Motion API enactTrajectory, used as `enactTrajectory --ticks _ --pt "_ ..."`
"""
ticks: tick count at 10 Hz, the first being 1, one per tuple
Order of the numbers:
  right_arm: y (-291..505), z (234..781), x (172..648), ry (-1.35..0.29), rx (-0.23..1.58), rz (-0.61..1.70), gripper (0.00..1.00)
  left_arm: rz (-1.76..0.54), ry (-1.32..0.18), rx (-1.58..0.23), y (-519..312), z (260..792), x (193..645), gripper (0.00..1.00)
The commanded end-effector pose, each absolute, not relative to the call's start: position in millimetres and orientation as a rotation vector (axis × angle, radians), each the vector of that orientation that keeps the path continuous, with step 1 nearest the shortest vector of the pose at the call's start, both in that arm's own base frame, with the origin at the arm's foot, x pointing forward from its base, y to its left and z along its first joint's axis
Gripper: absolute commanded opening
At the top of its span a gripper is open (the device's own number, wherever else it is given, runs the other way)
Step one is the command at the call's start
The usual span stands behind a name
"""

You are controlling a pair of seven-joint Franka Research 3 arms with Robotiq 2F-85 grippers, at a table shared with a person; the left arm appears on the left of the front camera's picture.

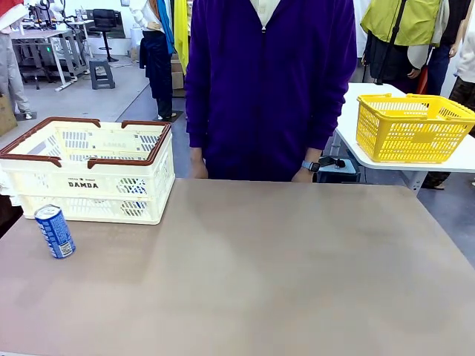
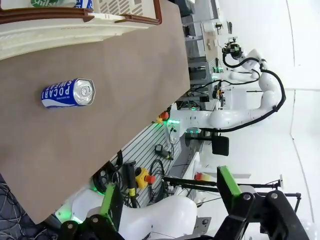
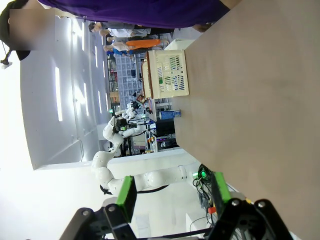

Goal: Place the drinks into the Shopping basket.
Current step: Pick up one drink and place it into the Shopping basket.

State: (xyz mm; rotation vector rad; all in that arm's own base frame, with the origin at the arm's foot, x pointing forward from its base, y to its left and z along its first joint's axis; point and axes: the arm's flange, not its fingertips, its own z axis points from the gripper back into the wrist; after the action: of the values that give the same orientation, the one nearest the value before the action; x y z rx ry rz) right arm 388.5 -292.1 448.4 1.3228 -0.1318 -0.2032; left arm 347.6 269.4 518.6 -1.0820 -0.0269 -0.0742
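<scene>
Your left tool (image 2: pixel 167 207) hangs with its green-padded fingers (image 2: pixel 109 199) spread wide and nothing between them, off the edge of the table (image 2: pixel 115 115). At about 10 o'clock from it in the left wrist view, the blue drink can (image 2: pixel 67 93) stands upright on the table, near the cream Shopping basket (image 2: pixel 75 27); a green can top (image 2: pixel 52 3) peeks from inside the basket. Your right tool (image 3: pixel 172 200) is partly parted and holds nothing. In the front view, the blue can sits at 8 o'clock on the table, just in front of the basket's near left corner, with a person in a purple top (image 1: pixel 271 81) standing at 12 o'clock.
</scene>
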Motion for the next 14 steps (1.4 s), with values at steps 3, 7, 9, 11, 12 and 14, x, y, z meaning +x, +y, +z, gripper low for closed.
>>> enactTrajectory --ticks 3,7,9,11,12,14 --pt "-291 450 387 -0.146 1.309 -0.184 0.80 -0.077 -0.033 -1.077 270 517 345 1.00" --pt "-291 450 387 -0.146 1.309 -0.184 0.80 -0.070 0.063 -0.782 170 556 278 1.00" --pt "-291 450 387 -0.146 1.309 -0.184 0.80 -0.027 -0.043 -0.563 123 539 253 1.00" --pt "-291 450 387 -0.146 1.309 -0.184 0.80 -0.029 -0.061 -0.405 73 506 250 1.00" --pt "-291 450 387 -0.146 1.309 -0.184 0.80 0.064 -0.081 -0.339 47 486 254 1.00" --pt "-291 450 387 -0.146 1.309 -0.184 0.80 0.221 -0.225 -0.263 15 465 271 1.00"
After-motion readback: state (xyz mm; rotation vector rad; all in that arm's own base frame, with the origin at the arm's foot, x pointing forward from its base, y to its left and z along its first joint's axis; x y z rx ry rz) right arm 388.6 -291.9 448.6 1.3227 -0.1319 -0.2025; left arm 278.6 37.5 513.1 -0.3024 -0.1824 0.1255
